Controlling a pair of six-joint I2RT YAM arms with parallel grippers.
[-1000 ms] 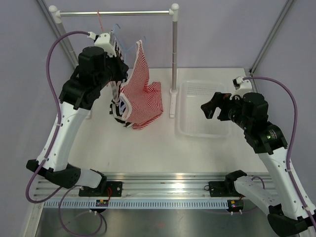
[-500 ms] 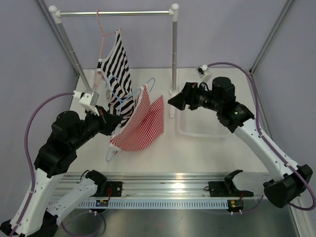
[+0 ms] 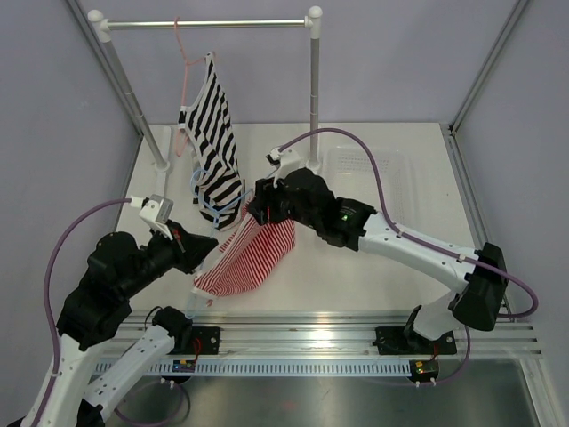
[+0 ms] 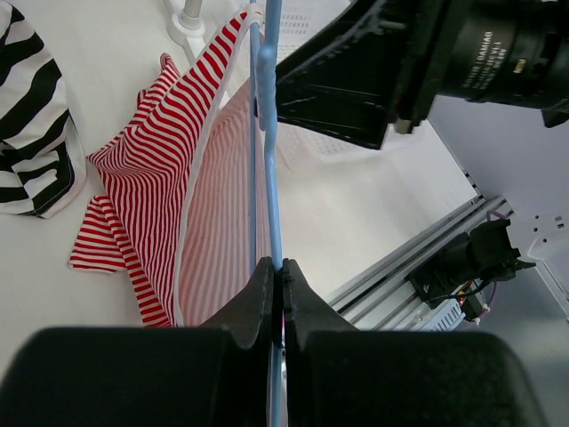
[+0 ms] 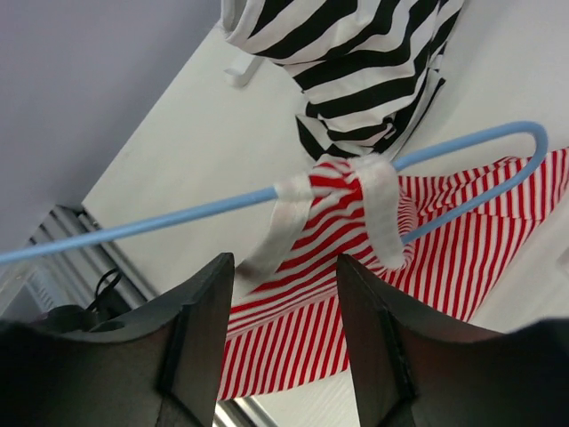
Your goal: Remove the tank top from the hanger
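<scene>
The red-and-white striped tank top (image 3: 249, 262) hangs on the light-blue hanger (image 3: 212, 212), low over the table near its front. My left gripper (image 3: 206, 249) is shut on the hanger's thin bar; in the left wrist view the jaws (image 4: 277, 267) pinch the hanger (image 4: 267, 133), and the tank top (image 4: 151, 178) drapes to its left. My right gripper (image 3: 253, 209) is open just above the top's upper end. In the right wrist view its open fingers (image 5: 283, 267) frame a white-edged strap (image 5: 378, 209) looped over the hanger (image 5: 178, 220), without touching it.
A black-and-white wide-striped top (image 3: 213, 133) hangs on a pink hanger (image 3: 182, 53) from the rail (image 3: 204, 24); its hem touches the table. The rail's right post (image 3: 314, 89) stands behind my right arm. A clear plastic bin (image 3: 373, 173) sits at the back right.
My left gripper has brought the hanger and tank top down from the rail toward the table's front. My right arm has swung left from over the bin to the tank top's strap.
</scene>
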